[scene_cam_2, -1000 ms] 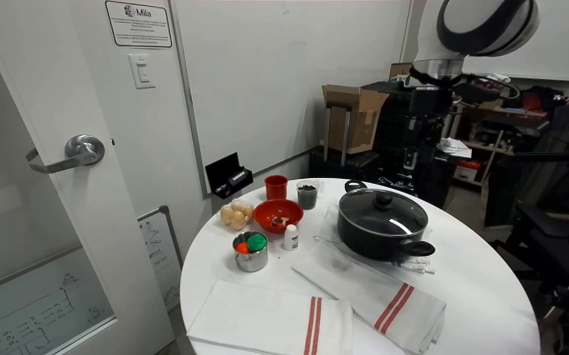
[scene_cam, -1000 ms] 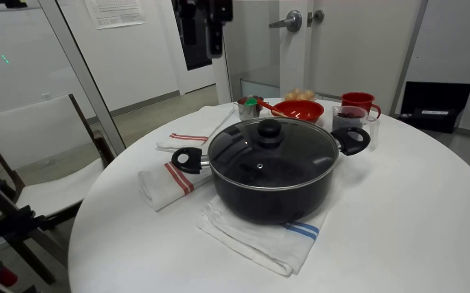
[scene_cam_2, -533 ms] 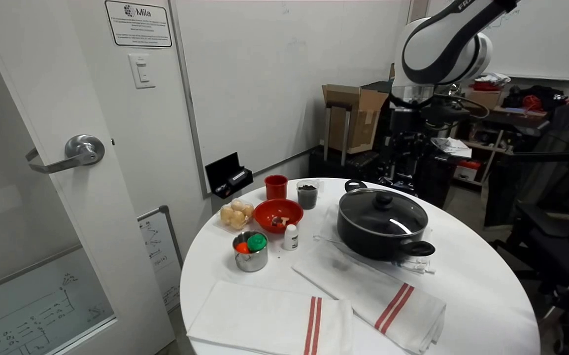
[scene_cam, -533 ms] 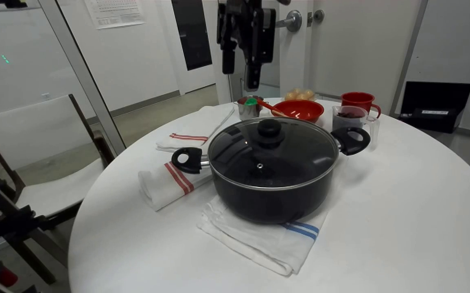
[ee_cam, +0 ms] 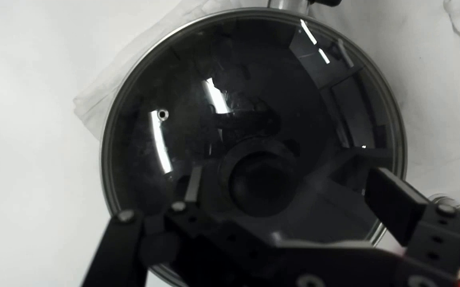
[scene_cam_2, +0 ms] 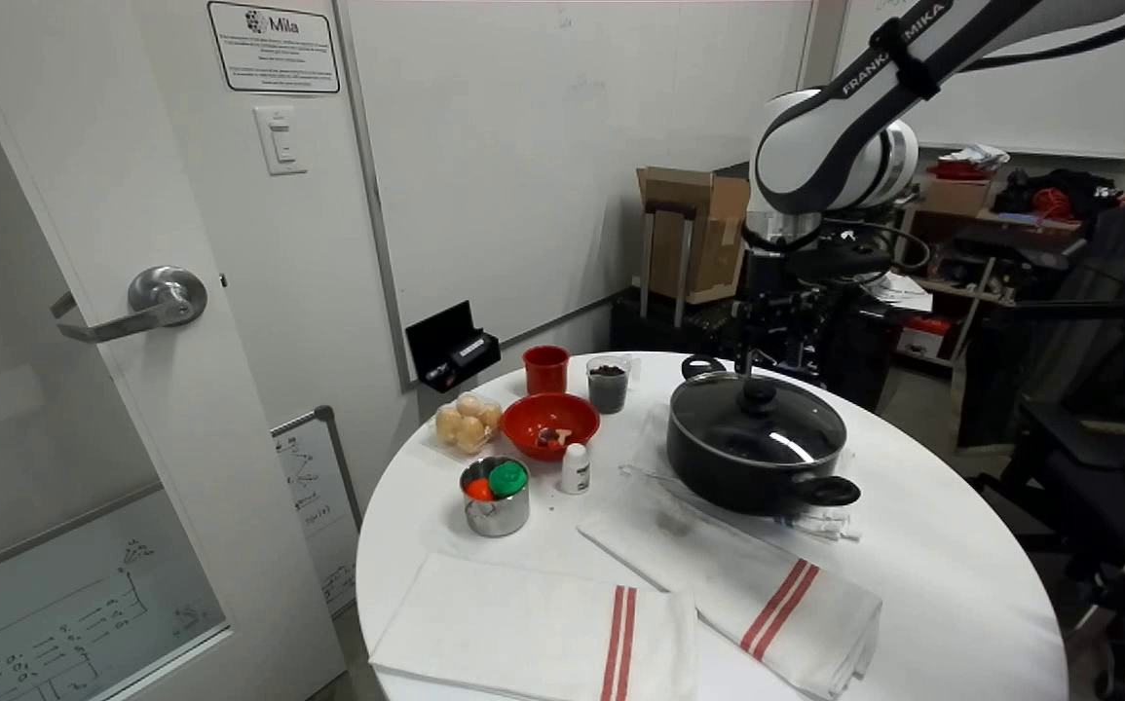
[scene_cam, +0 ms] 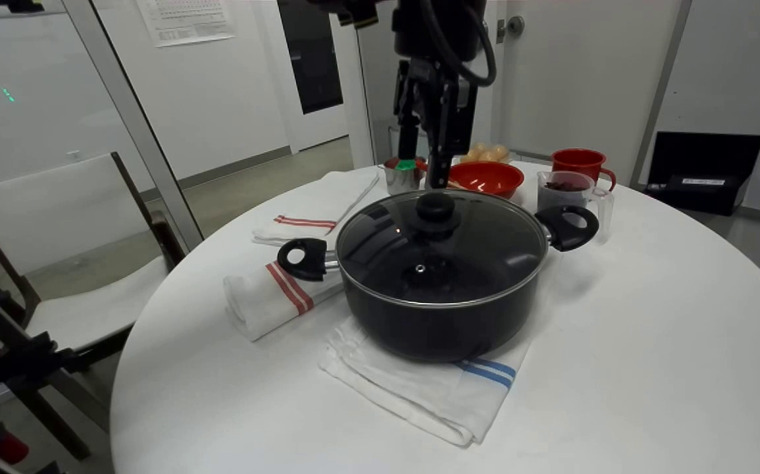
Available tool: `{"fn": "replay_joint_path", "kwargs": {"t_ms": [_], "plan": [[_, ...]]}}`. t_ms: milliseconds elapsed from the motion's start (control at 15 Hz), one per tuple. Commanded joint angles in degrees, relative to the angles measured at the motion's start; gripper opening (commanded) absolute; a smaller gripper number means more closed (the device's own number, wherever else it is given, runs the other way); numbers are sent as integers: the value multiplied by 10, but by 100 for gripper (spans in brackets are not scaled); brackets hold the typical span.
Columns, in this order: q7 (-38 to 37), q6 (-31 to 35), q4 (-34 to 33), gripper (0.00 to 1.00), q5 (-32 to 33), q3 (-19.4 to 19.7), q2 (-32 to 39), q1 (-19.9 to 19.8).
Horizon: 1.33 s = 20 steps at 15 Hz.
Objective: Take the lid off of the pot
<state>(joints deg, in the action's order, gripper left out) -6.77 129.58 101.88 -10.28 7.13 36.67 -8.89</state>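
The black pot (scene_cam: 445, 339) stands on a folded white cloth (scene_cam: 419, 401) with blue stripes; the pot also shows in an exterior view (scene_cam_2: 718, 477). The clear glass lid (scene_cam: 485, 257) with a metal rim lies on it, and its black knob (scene_cam: 435, 205) stands up at the centre. My gripper (scene_cam: 423, 172) is open and points down just above and behind the knob in that view. In the wrist view the gripper (ee_cam: 284, 175) has its fingers spread wide over the lid (ee_cam: 190, 75). The knob (ee_cam: 263, 185) lies between them, nearer the left finger, and nothing is held.
A red bowl (scene_cam_2: 550, 419), a red mug (scene_cam_2: 545, 370), a clear measuring cup (scene_cam_2: 609, 389), a metal cup (scene_cam_2: 497, 516), a white bottle (scene_cam_2: 576, 469) and egg-like things (scene_cam_2: 468, 425) stand beside the pot. Red-striped towels (scene_cam_2: 523, 623) lie on the round white table (scene_cam: 649, 368).
My gripper has come down and towards the pot, from high at the back to just above the lid's knob. The pot, lid and other things have not moved.
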Motion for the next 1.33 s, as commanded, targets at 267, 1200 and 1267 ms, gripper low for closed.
{"fn": "replay_joint_path", "kwargs": {"t_ms": [267, 1200, 1267], "plan": [[-59, -22, -60, 100, 16, 12, 56, 3], [-70, -20, -57, 38, 17, 14, 62, 7], [-69, -20, -58, 28, 16, 13, 61, 7]]}}
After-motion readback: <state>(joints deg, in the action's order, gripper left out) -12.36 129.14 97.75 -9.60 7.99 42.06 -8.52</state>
